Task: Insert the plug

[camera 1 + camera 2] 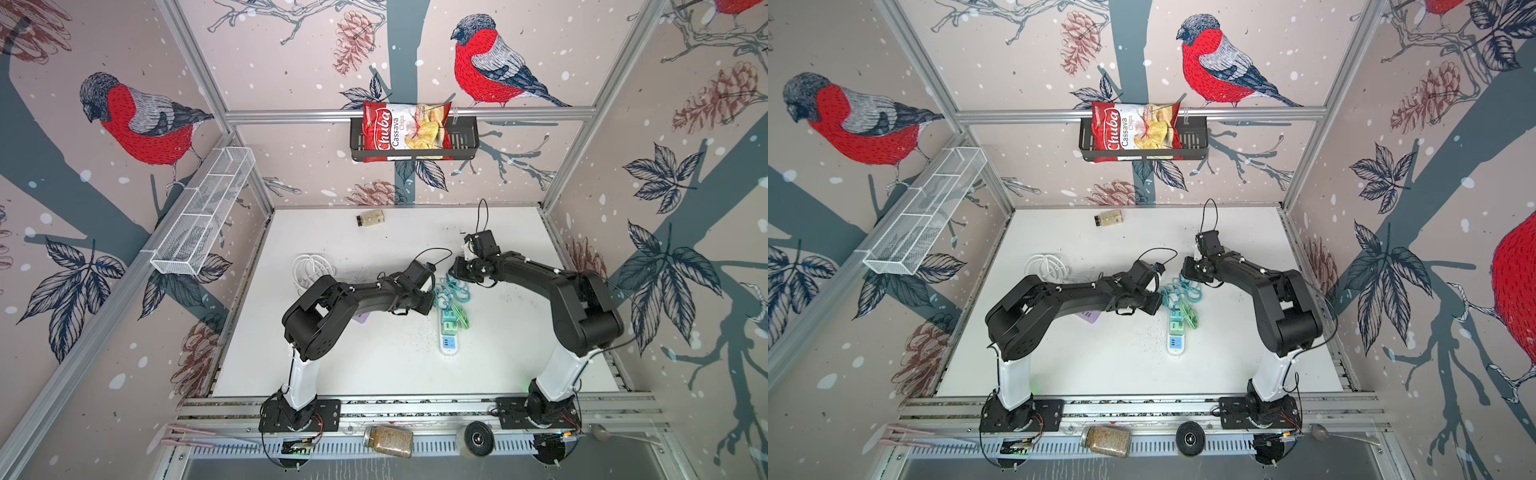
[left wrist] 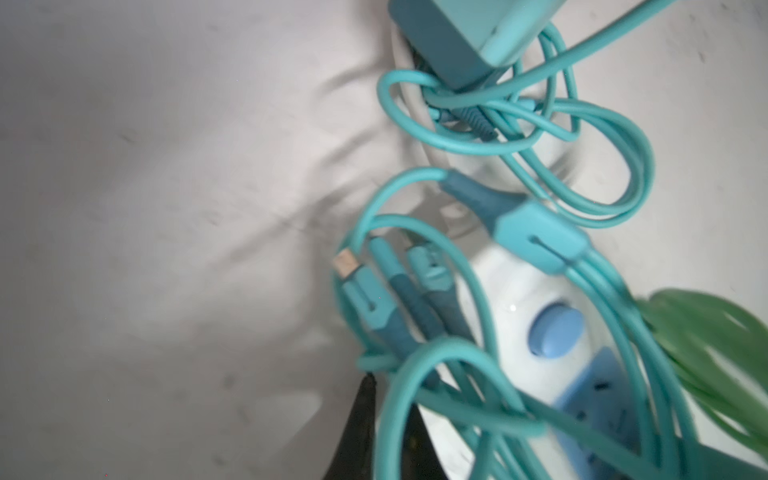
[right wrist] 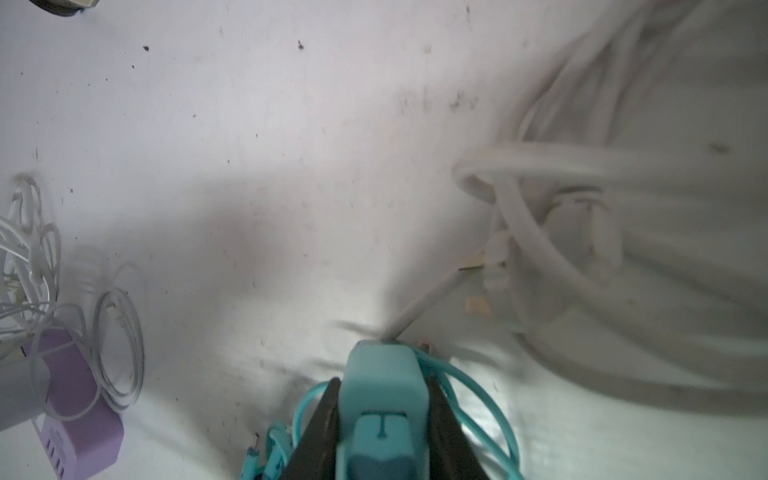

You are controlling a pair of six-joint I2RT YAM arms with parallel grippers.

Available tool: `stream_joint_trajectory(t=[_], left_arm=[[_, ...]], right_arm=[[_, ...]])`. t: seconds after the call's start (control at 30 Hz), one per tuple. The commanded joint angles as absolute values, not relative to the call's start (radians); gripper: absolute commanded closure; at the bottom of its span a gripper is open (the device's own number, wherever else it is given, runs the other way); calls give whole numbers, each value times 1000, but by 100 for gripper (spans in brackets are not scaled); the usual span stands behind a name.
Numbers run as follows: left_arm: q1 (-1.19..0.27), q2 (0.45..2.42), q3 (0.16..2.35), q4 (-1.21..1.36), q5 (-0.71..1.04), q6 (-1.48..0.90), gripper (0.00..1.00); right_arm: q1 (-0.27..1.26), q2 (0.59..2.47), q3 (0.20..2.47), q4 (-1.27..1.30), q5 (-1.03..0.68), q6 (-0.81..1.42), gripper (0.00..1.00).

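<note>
Beyond the power strip (image 1: 448, 341), our right hand (image 3: 383, 380) pinched the teal plug (image 3: 384, 409), not yet inserted; left hand (image 1: 429, 301) shut.

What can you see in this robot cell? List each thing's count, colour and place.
chips bag: 1, red, in black basket
wire basket: 1, white, left wall
small jar: 1, beige, back of table
cable coil: 1, white, left of table
charger: 1, purple, under left arm
power strip: 1, white-blue, table centre
teal cable: 1, teal, over power strip
green cable: 1, green, beside power strip
plug: 1, teal, in right hand
grain jar: 1, brown, front rail
left hand: 1, black, shut, by teal cable
right hand: 1, black, shut on plug
</note>
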State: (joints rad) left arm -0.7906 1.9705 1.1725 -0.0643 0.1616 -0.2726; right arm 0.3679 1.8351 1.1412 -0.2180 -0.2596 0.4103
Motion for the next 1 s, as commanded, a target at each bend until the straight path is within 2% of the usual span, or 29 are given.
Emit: stream_joint_trajectory(t=[0.0,0.33,0.47,0.6,0.97], left_arm=[[-758,2005,1212,-8,199,-237,87],[-678,2055,1285,14,196,-231,87],[-635,2063,1294,4,190,-219,87],[-627,2050,1292,-13,165,-191,83],[-629,2006,1263,-12,175,-198,72]], right_arm=[[370,1916,1235,-245,-273,374,95],[382,2174,1583,-325,-341,344,95],[382,2236,1725,-420,-268,313,96],[369,2130,1668,-446,-150,289,96],[288,1673,1289,-422,78,304,94]])
